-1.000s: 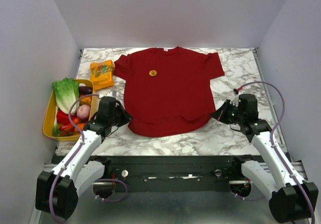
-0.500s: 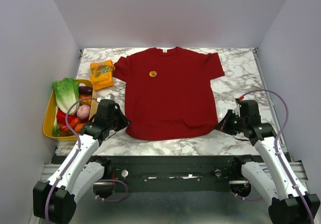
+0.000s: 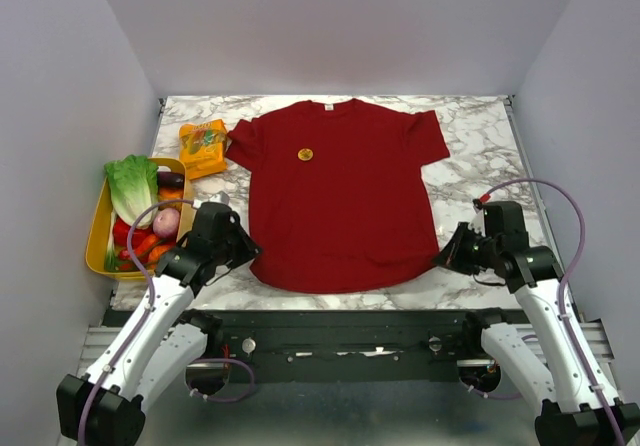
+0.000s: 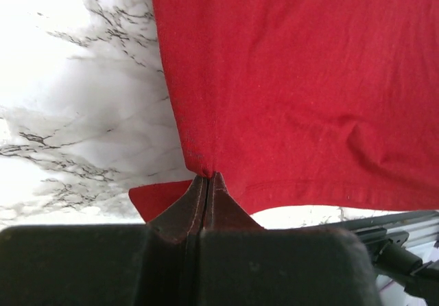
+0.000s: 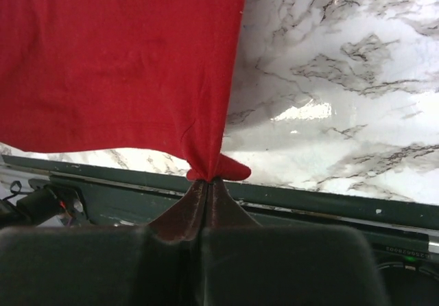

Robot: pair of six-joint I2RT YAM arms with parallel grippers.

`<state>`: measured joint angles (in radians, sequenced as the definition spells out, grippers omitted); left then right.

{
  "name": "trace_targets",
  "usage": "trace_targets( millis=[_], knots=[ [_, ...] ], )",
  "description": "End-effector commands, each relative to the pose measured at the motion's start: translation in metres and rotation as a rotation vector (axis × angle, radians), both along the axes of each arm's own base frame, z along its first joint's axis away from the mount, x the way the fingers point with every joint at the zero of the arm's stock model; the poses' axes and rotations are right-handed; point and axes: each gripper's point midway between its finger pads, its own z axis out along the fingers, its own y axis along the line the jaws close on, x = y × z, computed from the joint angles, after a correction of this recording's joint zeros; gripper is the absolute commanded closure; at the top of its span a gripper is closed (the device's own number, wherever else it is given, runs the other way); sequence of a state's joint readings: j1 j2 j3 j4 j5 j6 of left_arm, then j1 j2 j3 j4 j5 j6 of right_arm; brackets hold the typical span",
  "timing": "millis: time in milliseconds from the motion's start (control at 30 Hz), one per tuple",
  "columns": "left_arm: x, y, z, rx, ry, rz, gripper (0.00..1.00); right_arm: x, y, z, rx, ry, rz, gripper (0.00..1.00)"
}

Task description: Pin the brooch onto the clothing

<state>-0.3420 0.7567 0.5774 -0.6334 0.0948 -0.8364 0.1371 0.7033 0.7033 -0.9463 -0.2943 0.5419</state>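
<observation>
The brooch (image 3: 305,154), a small gold disc, sits on the chest of the shirt (image 3: 340,206), just below the collar and toward the sleeve on the robot's left. Whether its pin has gone through the cloth cannot be told from above. The shirt lies face up, collar at the far side and hem at the near edge. The left hand (image 4: 207,182) is closed on the hem corner at the shirt's left. The right hand (image 5: 208,182) is closed on the opposite corner, and a fold of red cloth bunches at each set of tips. The two grips appear meant to draw the cloth flat and taut. The shirt rests on a white, grey-veined marble bench (image 3: 480,156). An orange packet (image 3: 203,146) lies just beside the shirt's left sleeve. A yellow tray (image 3: 97,236) of vegetables stands farther out on that side. Plain pale walls (image 3: 60,66) close in around the shirt on three sides.
</observation>
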Motion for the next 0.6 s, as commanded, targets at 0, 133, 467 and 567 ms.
trace_targets(
  millis=[0, 133, 467, 567],
  knots=[
    [-0.01, 0.002, -0.001, 0.009, 0.022, 0.013, 0.75, -0.015, 0.003, 0.002, 0.005, 0.043, 0.06, 0.85],
    [-0.005, 0.009, 0.01, 0.039, -0.019, 0.049, 0.17, -0.017, 0.013, 0.009, 0.045, 0.028, 0.134, 0.36],
    [0.035, 0.01, 0.051, 0.1, -0.156, 0.044, 0.01, 0.023, 0.009, 0.047, -0.001, -0.202, 0.128, 0.0],
    [0.047, 0.006, 0.065, 0.105, -0.194, 0.033, 0.01, 0.028, 0.01, 0.05, 0.003, -0.215, 0.137, 0.0]
  ],
)
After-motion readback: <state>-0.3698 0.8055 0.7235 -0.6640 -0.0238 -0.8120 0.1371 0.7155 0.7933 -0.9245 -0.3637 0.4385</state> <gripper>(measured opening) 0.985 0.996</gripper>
